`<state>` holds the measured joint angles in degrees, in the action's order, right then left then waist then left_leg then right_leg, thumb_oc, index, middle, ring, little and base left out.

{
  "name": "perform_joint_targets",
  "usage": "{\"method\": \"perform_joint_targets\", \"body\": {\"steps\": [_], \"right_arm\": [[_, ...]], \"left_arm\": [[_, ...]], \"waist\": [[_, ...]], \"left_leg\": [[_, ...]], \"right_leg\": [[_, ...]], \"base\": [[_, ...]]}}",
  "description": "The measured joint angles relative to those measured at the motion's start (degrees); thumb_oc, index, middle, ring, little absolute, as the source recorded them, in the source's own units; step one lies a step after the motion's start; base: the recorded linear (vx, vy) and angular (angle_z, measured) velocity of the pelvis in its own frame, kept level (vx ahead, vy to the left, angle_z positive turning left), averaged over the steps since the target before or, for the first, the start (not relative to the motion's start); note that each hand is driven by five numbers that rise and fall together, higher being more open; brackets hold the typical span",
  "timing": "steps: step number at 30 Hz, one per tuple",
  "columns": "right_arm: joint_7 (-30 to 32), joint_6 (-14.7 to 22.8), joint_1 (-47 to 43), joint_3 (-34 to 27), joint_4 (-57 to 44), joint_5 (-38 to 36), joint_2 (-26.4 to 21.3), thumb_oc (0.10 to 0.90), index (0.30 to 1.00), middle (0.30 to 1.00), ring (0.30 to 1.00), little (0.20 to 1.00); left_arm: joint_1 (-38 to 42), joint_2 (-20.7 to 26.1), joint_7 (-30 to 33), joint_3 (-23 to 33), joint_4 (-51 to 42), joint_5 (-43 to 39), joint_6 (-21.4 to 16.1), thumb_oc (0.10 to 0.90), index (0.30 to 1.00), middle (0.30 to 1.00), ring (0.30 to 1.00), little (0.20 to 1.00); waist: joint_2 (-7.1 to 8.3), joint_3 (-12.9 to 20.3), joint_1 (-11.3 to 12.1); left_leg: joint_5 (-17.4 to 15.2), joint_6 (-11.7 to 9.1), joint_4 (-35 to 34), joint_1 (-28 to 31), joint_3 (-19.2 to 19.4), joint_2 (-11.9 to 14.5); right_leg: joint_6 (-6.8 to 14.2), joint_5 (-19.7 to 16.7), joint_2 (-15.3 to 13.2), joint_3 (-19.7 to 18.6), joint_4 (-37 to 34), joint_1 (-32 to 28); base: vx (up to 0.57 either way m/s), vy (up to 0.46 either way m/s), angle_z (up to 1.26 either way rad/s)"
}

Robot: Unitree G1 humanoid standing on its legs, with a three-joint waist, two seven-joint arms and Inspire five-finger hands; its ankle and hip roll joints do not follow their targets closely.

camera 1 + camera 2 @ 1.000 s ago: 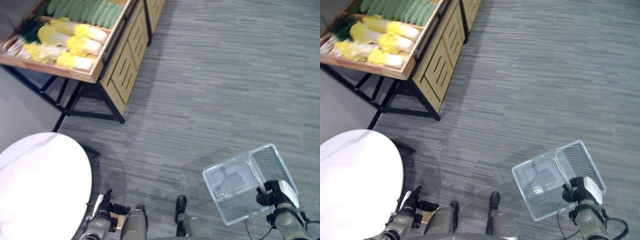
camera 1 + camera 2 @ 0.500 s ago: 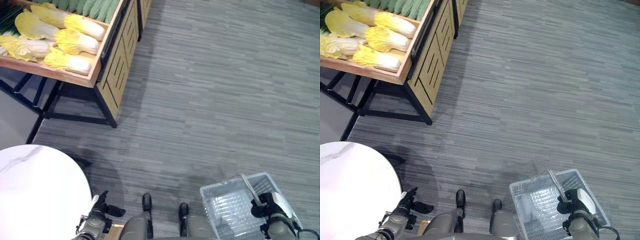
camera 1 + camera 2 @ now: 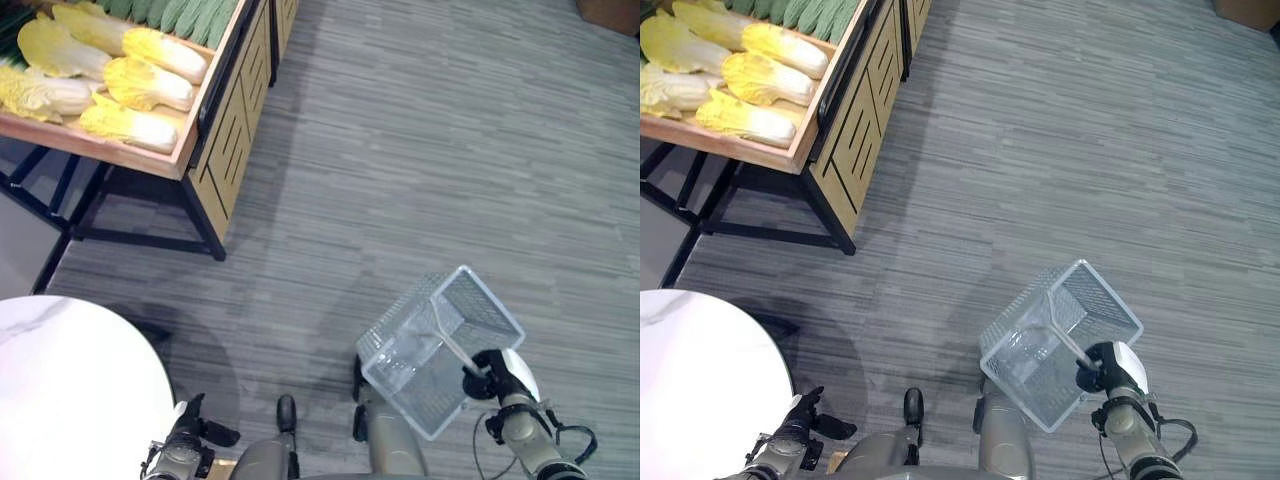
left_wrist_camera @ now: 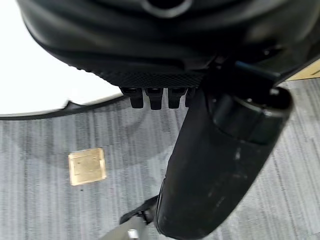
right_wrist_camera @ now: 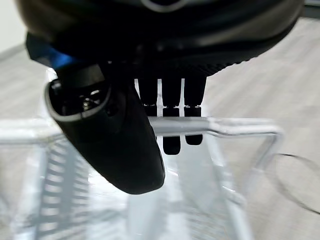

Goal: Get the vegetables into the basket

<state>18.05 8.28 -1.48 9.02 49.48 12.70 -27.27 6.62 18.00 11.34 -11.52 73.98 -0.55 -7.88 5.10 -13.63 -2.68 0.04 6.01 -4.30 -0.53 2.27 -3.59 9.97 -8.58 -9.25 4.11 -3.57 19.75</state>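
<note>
Carrying the basket (image 3: 432,345) by its handle (image 5: 215,125), the right hand (image 3: 1110,372) had its fingers hooked over the bar, thumb in front. Basket hung tilted over the floor (image 3: 420,160), empty. Cabbages (image 3: 135,85) lay in the wooden crate (image 3: 195,120) on the stand, well apart from it. Left hand (image 3: 185,445) hung low beside the white table (image 3: 70,390), fingers spread, holding nothing. Risks: a loose hook grip could let the bar slide off, and the basket's swing could knock the stand on approach. With that tilt, anything dropped in might roll out.
</note>
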Motion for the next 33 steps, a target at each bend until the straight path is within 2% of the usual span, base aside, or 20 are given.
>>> {"method": "perform_joint_targets", "body": {"steps": [2,3,4,5,6,7,9,11,13,15,20,24,25,26,27,28,29,30,31,33], "right_arm": [[0.0,-0.4,0.6,0.1,-0.2,0.1,0.0,0.4,0.3,0.3,0.3,0.3],[-0.1,-0.8,2.0,0.0,0.0,0.5,-0.2,0.4,0.3,0.3,0.3,0.3],[-0.1,-1.3,1.7,0.1,0.5,0.5,-0.4,0.4,0.3,0.3,0.3,0.3],[-0.2,-1.7,1.1,0.1,0.8,0.6,-0.6,0.4,0.3,0.3,0.3,0.3],[-0.2,-1.8,0.0,0.1,1.4,0.8,-0.6,0.4,0.3,0.3,0.3,0.3],[-0.3,-1.8,-0.7,0.1,2.1,0.9,-0.7,0.4,0.3,0.3,0.3,0.3],[0.0,-1.4,0.3,-0.2,2.8,0.9,-2.6,0.4,0.3,0.3,0.3,0.3],[0.5,-1.0,-0.1,-0.4,6.7,0.6,-3.6,0.4,0.3,0.3,0.3,0.3],[0.5,-0.9,0.0,-0.4,7.0,0.4,-3.5,0.4,0.3,0.3,0.3,0.3],[0.8,0.0,-0.3,-0.2,7.5,0.5,-3.6,0.4,0.3,0.3,0.3,0.3],[0.8,-0.6,-0.1,-0.1,10.3,0.5,-3.7,0.4,0.3,0.3,0.3,0.3],[0.8,-1.2,0.4,-0.1,13.7,0.4,-3.6,0.4,0.3,0.3,0.3,0.3],[0.7,-1.2,0.6,-0.1,13.6,0.5,-3.5,0.4,0.3,0.3,0.3,0.3],[0.7,-1.2,0.8,-0.1,13.6,0.5,-3.3,0.4,0.3,0.3,0.3,0.3],[0.7,-1.1,1.2,-0.1,14.0,0.5,-3.3,0.4,0.3,0.3,0.3,0.3],[0.6,-1.3,1.6,-0.1,14.2,0.5,-3.4,0.4,0.3,0.3,0.3,0.3],[0.6,-1.4,1.6,-0.1,14.6,0.4,-3.4,0.4,0.3,0.3,0.3,0.3],[0.8,-1.1,1.6,-0.1,15.9,0.4,-3.5,0.4,0.3,0.3,0.3,0.3],[1.0,-1.0,1.1,-0.2,17.4,0.2,-3.2,0.4,0.3,0.3,0.3,0.3],[1.0,-1.4,1.0,-0.9,20.1,-0.3,-3.0,0.4,0.3,0.3,0.3,0.3]], "left_arm": [[0.0,-0.2,0.0,0.0,0.0,0.0,-0.3,0.9,1.0,1.0,1.0,1.0],[-0.7,-0.5,-0.1,0.0,0.1,0.0,-0.4,0.9,1.0,1.0,1.0,1.0],[-1.4,-1.2,0.0,0.4,0.3,0.0,-0.3,0.9,1.0,1.0,1.0,1.0],[-2.1,-1.8,0.0,0.6,0.3,0.0,-0.3,0.9,1.0,1.0,1.0,1.0],[-2.3,-2.4,0.0,1.3,0.3,0.0,-0.1,0.9,1.0,1.0,1.0,1.0],[-2.4,-3.3,-0.1,2.3,0.7,0.0,0.2,0.9,1.0,1.0,1.0,1.0],[-2.5,-5.4,0.1,2.7,0.9,0.0,-0.1,0.9,1.0,1.0,1.0,1.0],[0.1,-6.1,0.2,1.3,0.5,0.0,0.0,0.9,1.0,1.0,1.0,1.0],[1.3,-6.8,0.2,0.6,-0.1,0.0,0.0,0.9,1.0,1.0,1.0,1.0],[2.5,-6.9,0.5,-2.9,0.0,0.3,0.3,0.9,1.0,1.0,1.0,1.0],[3.5,-7.4,1.4,-2.4,0.0,1.7,0.0,0.9,1.0,1.0,1.0,1.0],[3.5,-6.4,2.2,-2.3,0.8,1.8,0.3,0.9,1.0,1.0,1.0,1.0],[3.5,-5.3,2.4,-2.3,1.1,1.8,0.7,0.9,1.0,1.0,1.0,1.0],[3.5,-4.7,2.5,-2.2,1.2,1.8,0.9,0.9,1.0,1.0,1.0,1.0],[4.1,-4.3,2.5,-2.3,1.2,1.8,0.9,0.9,1.0,1.0,1.0,1.0],[4.0,-4.2,2.7,-2.3,1.5,1.7,1.0,0.9,1.0,1.0,1.0,1.0],[3.0,-4.1,2.8,-2.3,1.5,1.7,1.1,0.9,1.0,1.0,1.0,1.0],[3.1,-4.1,2.9,-1.6,1.9,0.7,1.0,0.9,1.0,1.0,1.0,1.0],[3.9,-3.8,3.2,-1.2,1.8,0.1,0.4,0.9,1.0,1.0,1.0,1.0],[5.6,-3.0,3.8,-1.6,0.8,0.0,0.0,0.9,1.0,1.0,1.0,1.0]], "waist": [[0.04,0.0,0.0],[-0.21,0.0,0.1],[-1.84,0.1,0.2],[-3.26,0.1,0.4],[-3.99,-0.3,0.3],[-4.12,-0.3,0.3],[-4.17,-0.3,0.1],[-4.42,-0.2,-0.4],[-4.55,-0.2,-0.8],[-4.68,-0.1,-1.1],[-5.07,0.1,-1.8],[-5.26,0.2,-1.8],[-5.2,0.2,-1.6],[-4.86,0.1,-1.1],[-4.18,-0.2,-1.0],[-3.84,-0.4,0.1],[-3.45,-0.7,1.7],[-3.38,-0.8,2.1],[-3.12,-0.9,2.3],[-3.12,-1.2,2.2]], "left_leg": [[-1.4,-1.7,0.1,1.9,-1.9,0.0],[-3.3,-4.4,0.5,4.4,-3.9,0.6],[-4.1,-5.9,0.8,5.0,-4.1,2.4],[-4.6,-6.7,1.4,5.1,-3.4,4.2],[-4.5,-7.0,3.4,4.6,-2.8,5.5],[-3.9,-7.9,5.3,4.2,-2.7,6.6],[-1.5,-11.7,9.3,4.2,-3.4,8.7],[0.8,-14.8,9.4,2.9,-5.3,10.4],[1.9,-15.1,9.5,2.4,-5.6,10.8],[2.3,-15.5,10.2,1.8,-6.0,11.0],[2.5,-15.6,7.9,3.3,-6.2,11.0],[2.3,-15.7,5.7,4.0,-6.4,10.3],[2.2,-15.8,6.3,2.9,-6.5,10.1],[1.4,-16.9,11.1,-0.1,-7.2,9.2],[0.5,-18.1,20.8,-5.9,-8.3,8.2],[0.9,-18.0,27.8,-9.5,-8.8,7.1],[1.3,-18.0,33.0,-11.9,-9.7,7.0],[1.9,-17.9,38.4,-15.6,-11.0,6.8],[0.5,-17.3,38.0,-17.9,-9.3,7.4],[0.5,-16.0,25.6,-20.5,-5.1,9.1]], "right_leg": [[-0.5,-1.1,0.0,-0.7,-1.4,-1.1],[-2.3,-4.3,0.2,-0.3,-1.2,-3.8],[-3.9,-6.0,1.8,1.2,-1.0,-4.4],[-5.0,-5.4,3.6,1.9,-1.3,-5.1],[-7.6,-6.0,4.9,2.5,-1.3,-5.7],[-8.1,-5.8,5.9,3.3,-1.3,-6.4],[-10.1,-4.1,7.6,5.6,-1.3,-9.6],[-11.4,-2.4,8.7,7.6,-1.3,-9.8],[-11.9,-2.0,9.5,8.3,-1.3,-9.8],[-12.4,-1.6,9.7,8.4,-1.2,-9.8],[-13.1,-1.1,9.7,7.9,-0.7,-9.8],[-10.7,2.0,8.3,6.9,1.5,-8.6],[-10.2,2.4,7.9,6.8,2.6,-7.4],[-10.1,3.9,7.7,7.0,2.9,-7.1],[-10.5,4.5,7.0,7.0,3.8,-6.6],[-11.6,4.5,6.7,6.9,4.4,-6.5],[-12.5,5.1,6.7,5.9,5.2,-6.5],[-13.8,6.0,6.5,6.5,5.1,-6.7],[-13.5,6.0,6.0,7.7,4.2,-7.1],[-13.0,5.7,5.3,9.2,2.8,-7.8]], "base": [[0.23,-0.19,0.72],[0.24,-0.246,0.69],[0.21,-0.269,0.46],[0.14,-0.208,0.01],[0.14,-0.21,-0.09],[0.13,-0.202,0.01],[0.14,-0.225,0.22],[0.12,-0.184,0.5],[0.1,-0.136,0.32],[0.05,-0.057,0.02],[0.05,-0.03,-0.05],[0.03,-0.049,0.11],[-0.02,-0.096,0.21],[-0.02,-0.136,0.43],[0.0,-0.064,0.46],[0.04,-0.055,0.2],[0.09,0.001,0.05],[0.15,0.071,0.19],[0.2,0.124,0.71],[0.21,0.174,0.81]]}}
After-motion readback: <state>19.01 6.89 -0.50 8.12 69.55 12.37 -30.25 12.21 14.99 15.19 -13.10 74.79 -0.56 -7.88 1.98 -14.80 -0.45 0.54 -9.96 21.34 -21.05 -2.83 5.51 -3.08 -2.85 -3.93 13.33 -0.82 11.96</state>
